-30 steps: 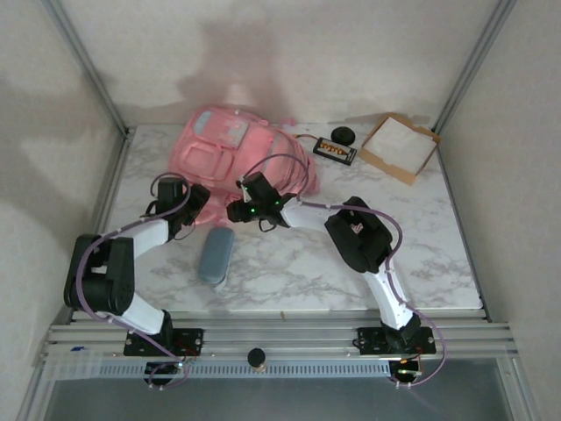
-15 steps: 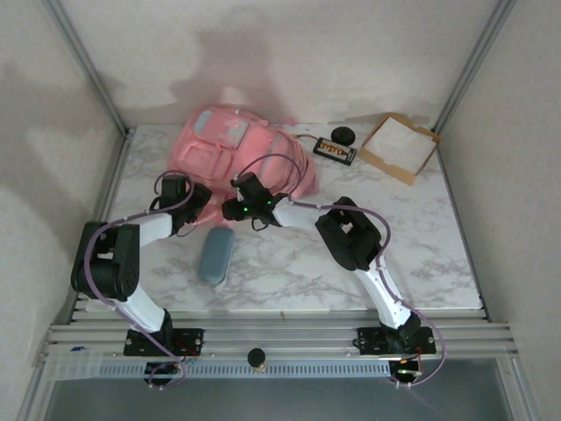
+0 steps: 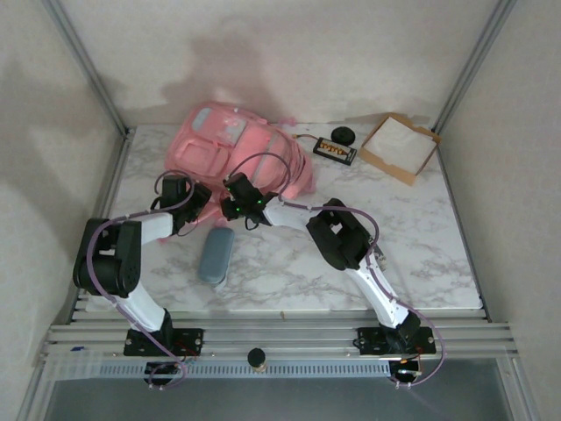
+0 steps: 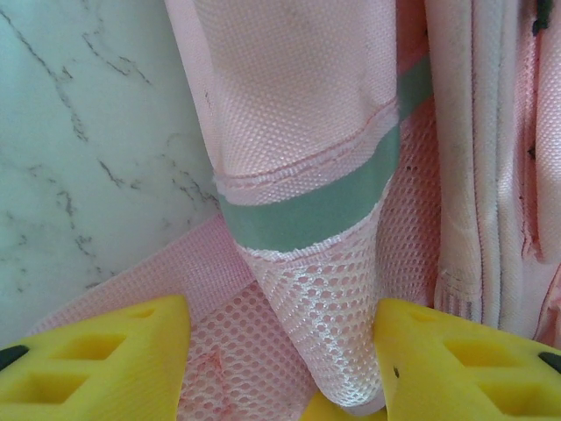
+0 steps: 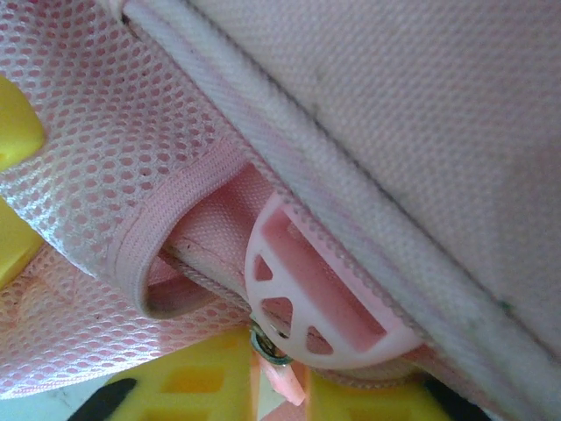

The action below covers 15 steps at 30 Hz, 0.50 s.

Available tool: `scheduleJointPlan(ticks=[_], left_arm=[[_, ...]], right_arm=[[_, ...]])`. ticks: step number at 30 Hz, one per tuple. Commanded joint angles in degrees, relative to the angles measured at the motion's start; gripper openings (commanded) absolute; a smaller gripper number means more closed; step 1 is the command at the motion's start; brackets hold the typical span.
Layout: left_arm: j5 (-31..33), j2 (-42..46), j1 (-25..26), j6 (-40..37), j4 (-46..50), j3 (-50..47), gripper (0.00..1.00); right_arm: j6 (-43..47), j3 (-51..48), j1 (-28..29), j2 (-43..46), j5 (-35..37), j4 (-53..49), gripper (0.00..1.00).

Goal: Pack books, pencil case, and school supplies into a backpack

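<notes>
Marble top (image 3: 438, 237): backpack strap (image 4: 307, 202) seemingly inside left hand (image 4: 280, 351).

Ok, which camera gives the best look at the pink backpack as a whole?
Top external: nearly the whole backpack lies in frame, outline and front pockets visible. Left wrist gives a close-up of its mesh strap with a green band between the yellow fingers; right wrist, close-up mesh and a pink plastic buckle.

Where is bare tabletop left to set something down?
Widest bare marble: between the right arm, the cardboard tray and the right edge of the table. Smaller patch: between pencil case and that arm. Crowded: beside the backpack, where left claw and right claw sit close.
</notes>
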State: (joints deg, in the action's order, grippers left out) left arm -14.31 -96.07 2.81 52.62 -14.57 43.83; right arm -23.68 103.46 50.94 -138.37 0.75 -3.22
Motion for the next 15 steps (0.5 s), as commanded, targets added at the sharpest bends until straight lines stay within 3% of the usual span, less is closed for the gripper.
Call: scheduleJointPlan(ticks=[1,5,15], left_arm=[[-2.3,-1.3,0.4,1.3,1.6,0.7,0.57],[-2.1,-1.1,0.4,1.7,2.0,1.4,0.61],[-3.2,1.2,0.5,7.0,-1.0,0.0,0.65]], right_arm=[[2.7,1.8,0.0,-1.4,1.5,4.0,0.14],[3.9,1.4,0.0,0.7,0.4,4.3,0.00],[5.9,-5.5,-0.1,10.8,-3.2,7.2,0.00]])
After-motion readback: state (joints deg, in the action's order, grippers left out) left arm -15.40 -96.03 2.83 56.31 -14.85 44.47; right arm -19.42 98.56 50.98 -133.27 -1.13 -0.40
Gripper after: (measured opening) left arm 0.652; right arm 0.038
